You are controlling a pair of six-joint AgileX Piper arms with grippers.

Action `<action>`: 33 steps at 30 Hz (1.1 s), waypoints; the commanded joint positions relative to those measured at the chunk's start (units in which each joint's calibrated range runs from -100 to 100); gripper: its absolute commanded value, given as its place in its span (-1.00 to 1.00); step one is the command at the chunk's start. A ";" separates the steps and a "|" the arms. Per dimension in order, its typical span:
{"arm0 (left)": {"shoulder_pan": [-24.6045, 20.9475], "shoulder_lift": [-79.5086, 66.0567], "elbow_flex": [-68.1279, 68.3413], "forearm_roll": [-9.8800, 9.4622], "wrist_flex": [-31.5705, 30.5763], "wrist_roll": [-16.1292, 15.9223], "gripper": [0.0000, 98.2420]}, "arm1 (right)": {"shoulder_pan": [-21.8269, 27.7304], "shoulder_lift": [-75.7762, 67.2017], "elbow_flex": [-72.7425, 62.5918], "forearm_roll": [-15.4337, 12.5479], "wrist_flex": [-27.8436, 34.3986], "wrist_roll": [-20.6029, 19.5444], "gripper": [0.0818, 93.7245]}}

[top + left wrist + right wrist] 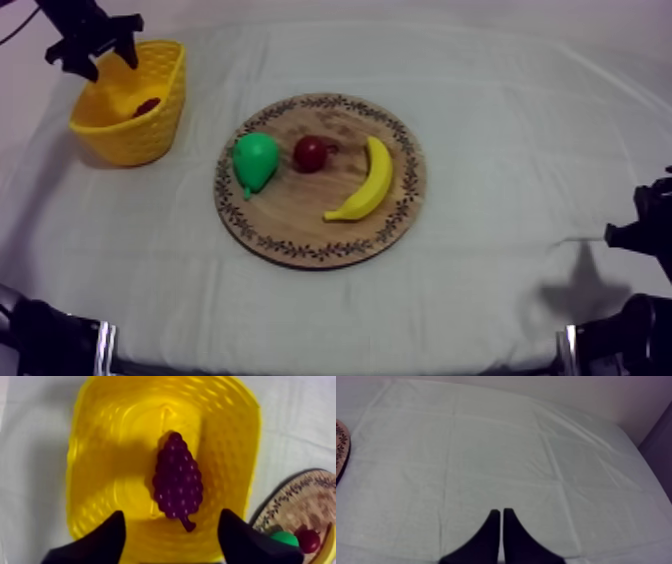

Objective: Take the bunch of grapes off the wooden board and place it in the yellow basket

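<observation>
Left gripper (110,62) hangs over the basket's back rim at far left, jaws wide apart, holding nothing; in the left wrist view its fingers (107,536) sit either side of the grapes' stem. Basket (150,130) is at the cloth's left edge, well apart from the board. Grapes (177,481) lie flat on the basket floor, near the middle, stem toward the gripper, touching no finger. From the top they are mostly hidden by the basket wall, just a dark patch. Board (300,225) is mid-table. On it, left to right: pear (254,160), small red fruit (310,153), banana (370,185), with the pear and small red fruit near each other, cannot tell if touching. The banana is apart and close to the board's right rim. The near edge of the board is bare. In the left wrist view the board is cut off, with part of the pear and small red fruit showing. Right of the board the cloth (486,451) is open and bare out to its edges, with faint creases. Right gripper (501,513) is low at the right side, partly cut off in the top view, fingers pressed together in a narrow wedge, gripping nothing.
</observation>
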 commanded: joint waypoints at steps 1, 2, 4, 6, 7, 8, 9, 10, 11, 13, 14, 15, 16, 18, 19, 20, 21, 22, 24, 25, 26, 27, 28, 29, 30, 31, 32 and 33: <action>0.17 -7.38 4.70 0.01 -1.70 -0.11 0.09 | 0.00 -0.02 -0.05 -0.01 -0.03 0.01 -0.99; 0.26 -9.54 6.53 0.02 -2.58 -0.08 0.02 | 0.00 -0.02 -0.05 -0.01 -0.03 0.01 -0.99; 0.51 -13.88 10.27 -0.04 -4.60 -0.10 -0.12 | 0.00 -0.02 -0.05 -0.01 -0.03 0.01 -0.99; 0.83 -18.25 14.07 -0.10 -6.70 -0.23 -0.25 | 0.00 -0.02 -0.05 -0.01 -0.03 0.01 -0.99; 0.98 -20.40 15.96 -0.12 -7.68 -0.31 -0.32 | 0.00 -0.02 -0.05 -0.01 -0.03 0.01 -0.99; 1.14 -22.53 17.83 -0.14 -8.59 -0.37 -0.38 | 0.00 -0.02 -0.05 -0.01 -0.03 0.01 -0.99; 1.28 -24.65 19.73 -0.15 -9.45 -0.41 -0.44 | 0.00 -0.02 -0.05 -0.01 -0.03 0.01 -0.99; 1.43 -26.74 21.64 -0.15 -10.31 -0.43 -0.49 | 0.00 -0.02 -0.05 -0.01 -0.03 0.01 -0.99; 1.60 -28.89 23.64 -0.16 -11.25 -0.48 -0.55 | 0.00 -0.02 -0.05 -0.01 -0.03 0.01 -0.99; 2.06 -33.34 27.99 -0.16 -13.63 -0.65 -0.68 | 0.00 -0.02 -0.05 -0.01 -0.03 0.01 -0.99; 2.34 -35.62 30.30 -0.18 -15.11 -0.78 -0.76 | 0.00 -0.02 -0.05 -0.01 -0.03 0.01 -0.99; 2.65 -37.94 32.68 -0.19 -16.73 -0.94 -0.83 | 0.00 -0.02 -0.05 -0.01 -0.03 0.01 -0.99; 2.95 -40.27 35.02 -0.20 -18.39 -1.09 -0.88 | 0.00 -0.02 -0.05 -0.01 -0.03 0.01 -0.99; 3.51 -44.90 39.64 -0.21 -21.98 -1.29 -0.94 | 0.00 -0.02 -0.05 -0.01 -0.03 0.01 -0.99; 3.77 -47.23 41.90 -0.21 -23.86 -1.43 -0.96 | 0.00 -0.02 -0.05 -0.01 -0.03 0.01 -0.99; 4.04 -49.63 44.15 -0.22 -25.77 -1.58 -0.97 | 0.00 -0.02 -0.05 -0.01 -0.03 0.01 -0.99; 4.30 -52.10 46.43 -0.17 -27.66 -1.78 -0.98 | 0.00 -0.02 -0.05 -0.01 -0.03 0.01 -0.99; 4.56 -54.54 48.70 -0.10 -29.62 -2.08 -0.98 | 0.00 -0.02 -0.05 -0.01 -0.03 0.01 -0.99; 5.07 -59.42 52.95 -0.18 -33.05 -2.23 -0.99 | 0.00 -0.02 -0.05 -0.01 -0.03 0.01 -0.99; 5.23 -61.82 54.90 -0.26 -34.51 -2.16 -0.99 | 0.00 -0.02 -0.05 -0.01 -0.03 0.01 -0.99; 5.41 -64.16 56.80 -0.44 -35.84 -2.09 -0.99 | 0.00 -0.02 -0.05 -0.01 -0.03 0.01 -0.99; 5.62 -66.51 58.67 -0.62 -37.04 -2.05 -1.00 | 0.00 -0.02 -0.05 -0.01 -0.03 0.01 -0.99; 5.82 -68.79 60.51 -0.75 -38.15 -2.17 -1.00 | 0.00 -0.02 -0.05 -0.01 -0.03 0.01 -0.99; 6.04 -71.06 62.40 -0.84 -39.29 -2.56 -1.00 | 0.00 -0.02 -0.05 -0.01 -0.03 0.01 -0.99; 6.24 -73.32 64.33 -0.80 -40.31 -3.41 -1.00 | 0.00 -0.02 -0.05 -0.01 -0.03 0.01 -0.99; 6.40 -75.55 66.22 -0.80 -41.12 -4.09 -1.00 | 0.00 -0.02 -0.05 -0.01 -0.03 0.01 -0.99; 6.49 -77.71 68.00 -0.88 -41.75 -4.29 -1.00 | 0.00 -0.02 -0.05 -0.01 -0.03 0.01 -0.99; 6.53 -79.76 69.69 -1.02 -42.20 -4.34 -1.00 | 0.00 -0.02 -0.05 -0.01 -0.03 0.01 -0.99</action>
